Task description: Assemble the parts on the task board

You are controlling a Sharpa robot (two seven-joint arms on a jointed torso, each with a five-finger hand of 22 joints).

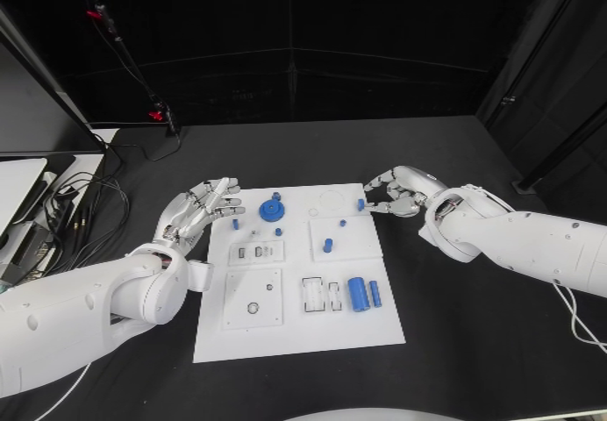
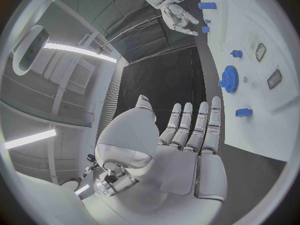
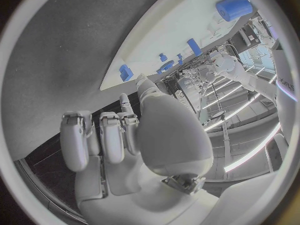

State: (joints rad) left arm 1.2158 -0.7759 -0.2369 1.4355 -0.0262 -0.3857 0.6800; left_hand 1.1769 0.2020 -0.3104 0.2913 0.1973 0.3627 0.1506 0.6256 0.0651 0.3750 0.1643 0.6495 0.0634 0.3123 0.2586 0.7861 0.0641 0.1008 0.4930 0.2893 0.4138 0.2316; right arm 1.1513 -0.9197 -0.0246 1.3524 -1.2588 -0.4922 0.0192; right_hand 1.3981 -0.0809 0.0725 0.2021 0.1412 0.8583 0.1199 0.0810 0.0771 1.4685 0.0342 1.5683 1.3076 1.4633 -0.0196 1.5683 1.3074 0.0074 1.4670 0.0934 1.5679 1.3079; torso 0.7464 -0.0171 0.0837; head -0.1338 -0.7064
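The white task board (image 1: 291,338) lies in the middle of the black table. On its far part a blue gear (image 1: 272,210) (image 2: 229,78) sits beside small blue pegs (image 1: 328,245). Two blue cylinders (image 1: 358,294) (image 3: 234,7) lie side by side near its right edge. My left hand (image 1: 203,206) (image 2: 181,145) hovers at the board's far left edge, fingers straight and holding nothing. My right hand (image 1: 398,193) (image 3: 137,140) is at the far right corner with fingers curled in and nothing seen in them. A small blue peg (image 1: 360,204) (image 3: 125,72) stands just off its fingertips.
Loose cables (image 1: 76,202) and pale equipment (image 1: 19,189) crowd the table's left edge. A stand with red clamps (image 1: 157,115) rises at the far left. Bare black table surrounds the board in front and to the right.
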